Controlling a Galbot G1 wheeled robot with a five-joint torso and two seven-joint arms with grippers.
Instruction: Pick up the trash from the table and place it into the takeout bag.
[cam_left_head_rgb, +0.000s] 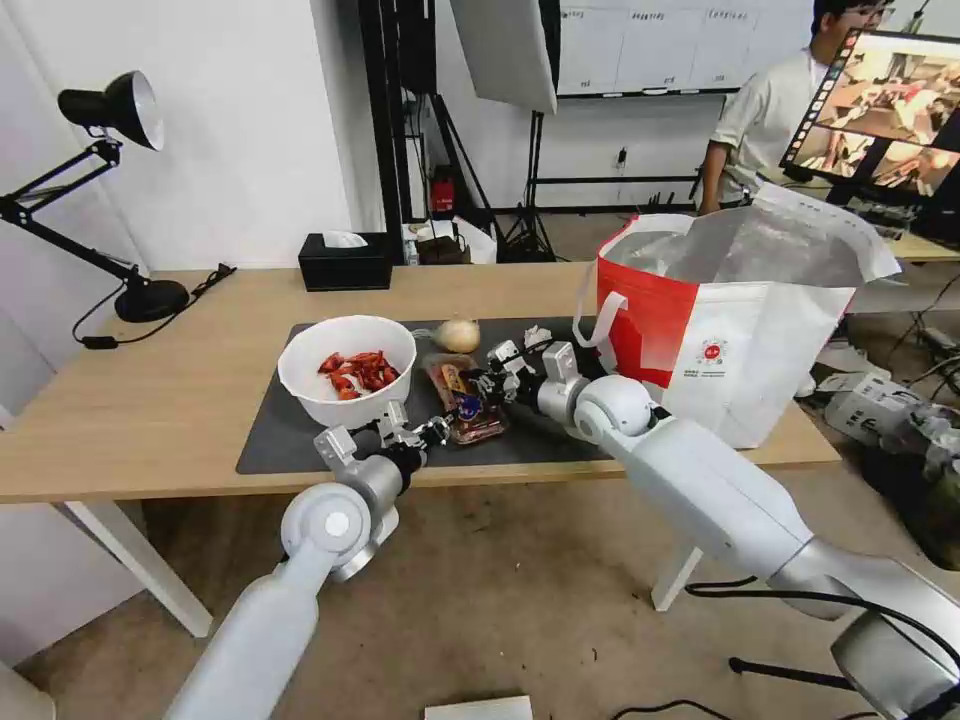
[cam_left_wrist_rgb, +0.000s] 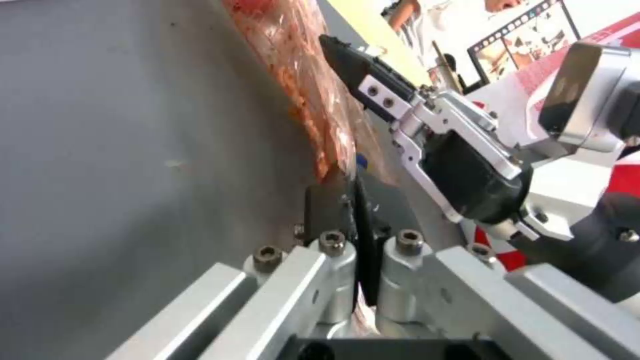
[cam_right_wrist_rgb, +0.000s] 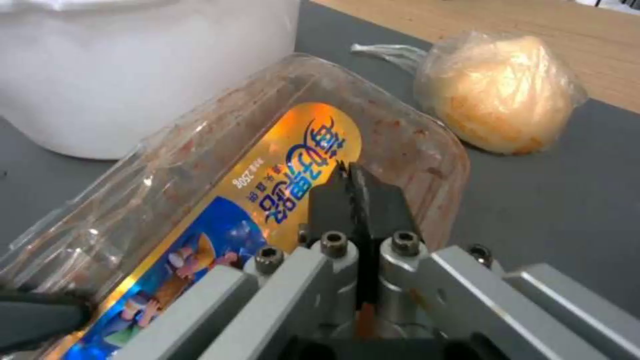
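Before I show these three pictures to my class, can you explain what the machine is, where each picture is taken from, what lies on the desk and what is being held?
It is a wheeled robot with two arms. One picture looks down from its head; the other two come from cameras on its wrists. On the table lies a dark mat with a white bowl of red scraps, a clear plastic tray, a wrapped beige lump and a crumpled tissue. The red-and-white takeout bag stands open at the right end. Both grippers are shut on the tray's edges: the left gripper at its near end, the right gripper on its side. A lamp and black tissue box stand behind.
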